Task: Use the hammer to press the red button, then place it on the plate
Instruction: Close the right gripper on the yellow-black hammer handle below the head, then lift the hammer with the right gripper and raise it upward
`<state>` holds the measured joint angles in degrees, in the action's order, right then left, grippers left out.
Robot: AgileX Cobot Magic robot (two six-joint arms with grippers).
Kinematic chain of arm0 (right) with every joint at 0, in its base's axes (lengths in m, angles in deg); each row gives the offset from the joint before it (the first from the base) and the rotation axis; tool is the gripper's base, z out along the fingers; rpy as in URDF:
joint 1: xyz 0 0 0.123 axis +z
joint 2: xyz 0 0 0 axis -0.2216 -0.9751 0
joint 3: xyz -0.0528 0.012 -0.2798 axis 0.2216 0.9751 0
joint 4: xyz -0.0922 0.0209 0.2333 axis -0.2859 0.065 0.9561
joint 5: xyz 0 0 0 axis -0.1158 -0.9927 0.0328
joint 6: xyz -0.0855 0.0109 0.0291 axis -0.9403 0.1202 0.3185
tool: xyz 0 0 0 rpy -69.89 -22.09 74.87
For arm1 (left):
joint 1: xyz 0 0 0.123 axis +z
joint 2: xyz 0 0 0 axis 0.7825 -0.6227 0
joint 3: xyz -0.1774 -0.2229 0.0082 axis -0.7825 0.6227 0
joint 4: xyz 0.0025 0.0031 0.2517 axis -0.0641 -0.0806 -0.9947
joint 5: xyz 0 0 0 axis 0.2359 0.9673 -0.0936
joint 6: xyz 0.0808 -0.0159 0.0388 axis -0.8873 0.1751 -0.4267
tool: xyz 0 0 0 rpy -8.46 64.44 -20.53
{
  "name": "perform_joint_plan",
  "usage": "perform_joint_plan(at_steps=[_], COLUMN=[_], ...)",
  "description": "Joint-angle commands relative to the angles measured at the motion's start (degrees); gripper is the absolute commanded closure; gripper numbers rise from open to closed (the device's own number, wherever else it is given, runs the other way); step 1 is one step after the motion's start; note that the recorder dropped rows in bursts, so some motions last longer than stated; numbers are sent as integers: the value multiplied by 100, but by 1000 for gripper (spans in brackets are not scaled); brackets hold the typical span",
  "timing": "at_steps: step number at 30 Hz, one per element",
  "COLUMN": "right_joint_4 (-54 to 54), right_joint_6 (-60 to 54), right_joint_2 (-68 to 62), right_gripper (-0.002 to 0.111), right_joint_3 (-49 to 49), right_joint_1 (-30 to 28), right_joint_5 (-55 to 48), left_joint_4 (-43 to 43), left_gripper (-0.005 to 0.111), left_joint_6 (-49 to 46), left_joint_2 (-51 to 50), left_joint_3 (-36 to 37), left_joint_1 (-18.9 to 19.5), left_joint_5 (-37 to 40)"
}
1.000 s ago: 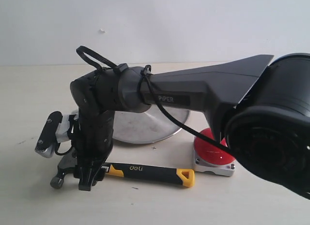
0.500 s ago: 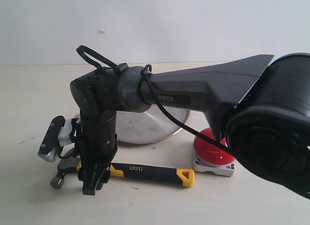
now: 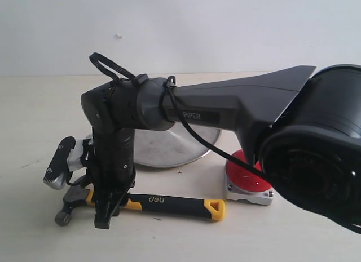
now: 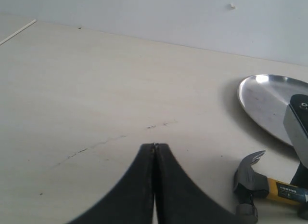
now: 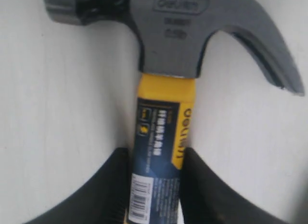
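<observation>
The hammer (image 3: 169,203) lies on the table in front of the plate (image 3: 169,148), its dark head (image 3: 69,203) to the left and its yellow end pointing towards the red button (image 3: 243,173). My right gripper (image 3: 105,218) reaches across from the right and points straight down, shut on the handle just behind the head. In the right wrist view its two black fingers press both sides of the hammer (image 5: 161,132) handle, around my right gripper (image 5: 156,159). My left gripper (image 4: 155,147) is shut on nothing, over bare table left of the hammer (image 4: 250,180) and plate (image 4: 267,106).
The right arm's black body (image 3: 237,107) spans the scene above the plate and hides part of the button. A wrist camera mount (image 3: 61,163) sticks out beside the gripper. The table's back edge meets a pale wall (image 3: 180,31).
My right gripper has sunk a little and closed on the handle. The hammer has turned slightly, its head shifting down-left in the exterior view.
</observation>
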<state>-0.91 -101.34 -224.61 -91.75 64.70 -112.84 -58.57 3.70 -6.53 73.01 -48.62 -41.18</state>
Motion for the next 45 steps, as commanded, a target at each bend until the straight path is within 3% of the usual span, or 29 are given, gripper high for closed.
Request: perform_joint_plan(at_steps=[1, 10, 16, 31, 41, 45], right_joint_4=[-191, -93, 19, 510, 1237, 1613], right_joint_6=[-2, 312, 695, 941, 937, 802], right_joint_2=[-275, -9, 560, 1119, 1463, 1867], right_gripper=[104, 108, 108, 108, 108, 108], right_joint_3=[74, -379, -392, -392, -283, 174], right_joint_1=[5, 5, 5, 5, -121, -135], right_joint_5=[286, 370, 928, 1093, 1686, 2389], left_joint_4=[-10, -10, -10, -10, -10, -10], left_gripper=[107, 107, 107, 107, 107, 107], left_joint_6=[17, 17, 17, 17, 17, 17], left_joint_2=[39, 39, 39, 39, 39, 39], left_joint_3=[-5, -5, -5, -5, -5, -5], left_joint_1=[15, 15, 15, 15, 15, 15], left_joint_5=[-17, -17, -17, -17, -17, -17])
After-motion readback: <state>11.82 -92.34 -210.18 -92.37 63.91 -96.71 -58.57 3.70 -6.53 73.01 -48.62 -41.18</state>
